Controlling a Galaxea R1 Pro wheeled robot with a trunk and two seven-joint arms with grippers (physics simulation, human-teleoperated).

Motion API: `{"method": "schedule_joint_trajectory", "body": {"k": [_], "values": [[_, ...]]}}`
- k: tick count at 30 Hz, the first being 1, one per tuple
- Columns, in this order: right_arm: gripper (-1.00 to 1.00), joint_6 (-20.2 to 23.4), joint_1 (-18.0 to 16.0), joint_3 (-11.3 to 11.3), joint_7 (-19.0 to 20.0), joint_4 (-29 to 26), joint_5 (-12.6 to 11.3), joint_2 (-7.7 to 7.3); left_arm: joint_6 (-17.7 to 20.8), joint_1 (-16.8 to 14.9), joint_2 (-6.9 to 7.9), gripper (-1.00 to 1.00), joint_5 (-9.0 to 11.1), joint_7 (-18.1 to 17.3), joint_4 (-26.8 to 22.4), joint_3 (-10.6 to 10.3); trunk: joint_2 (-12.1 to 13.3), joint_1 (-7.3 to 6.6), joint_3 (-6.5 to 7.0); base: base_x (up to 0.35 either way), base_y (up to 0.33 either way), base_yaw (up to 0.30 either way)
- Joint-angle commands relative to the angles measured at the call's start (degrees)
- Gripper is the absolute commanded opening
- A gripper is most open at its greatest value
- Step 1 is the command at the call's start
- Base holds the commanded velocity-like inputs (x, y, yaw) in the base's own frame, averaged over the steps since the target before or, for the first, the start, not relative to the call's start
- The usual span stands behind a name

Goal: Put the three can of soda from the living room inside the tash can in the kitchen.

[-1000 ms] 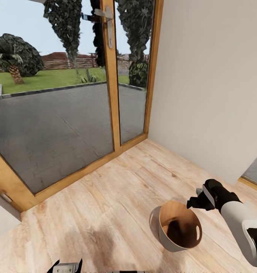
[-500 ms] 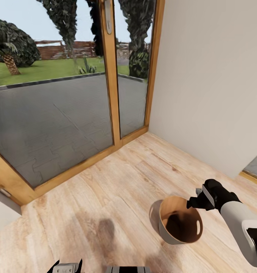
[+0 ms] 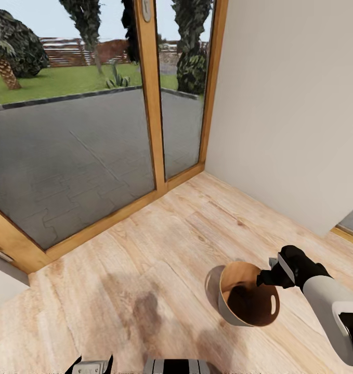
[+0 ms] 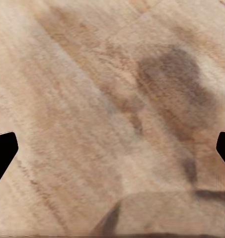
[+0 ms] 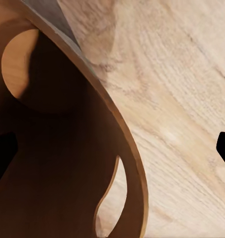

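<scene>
Setting: domestic interior, a room corner of a house. I stand on a light wood-plank floor (image 3: 145,259), grain running diagonally, with soft dark shadow patches on it. Ahead of me are tall wood-framed glass doors (image 3: 150,104), reaching down to the floor, with a metal handle at the top of the middle post. A plain off-white wall (image 3: 290,104) meets the door frame at the corner. Through the glass I see a grey paved patio (image 3: 67,156), a green lawn (image 3: 56,80), a palm, dark trees and a slatted garden fence under a pale sky. Residential, garden-facing. In my left wrist view, the same plank flooring.
</scene>
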Motion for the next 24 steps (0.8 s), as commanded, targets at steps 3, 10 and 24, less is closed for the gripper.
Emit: {"method": "schedule_joint_trajectory", "body": {"k": [3, 10, 24], "values": [[1.00, 0.0, 0.0, 0.0, 0.0, 0.0, 0.0, -0.02, 0.0, 0.0, 0.00, 1.00, 0.0, 0.0, 0.0, 0.0, 0.0, 0.07, -0.67, 0.000, 0.000, 0.000], [1.00, 0.0, 0.0, 0.0, 0.0, 0.0, 0.0, -0.03, -0.1, 0.0, 0.00, 1.00, 0.0, 0.1, 0.0, 0.0, -0.1, 0.13, -1.11, 0.000, 0.000, 0.000], [1.00, -0.1, 0.1, 0.1, 0.0, -0.1, 0.0, -0.02, -0.2, 0.0, 0.00, 1.00, 0.0, 0.0, -0.1, 0.0, -0.1, 0.25, -2.22, 0.000, 0.000, 0.000]]}}
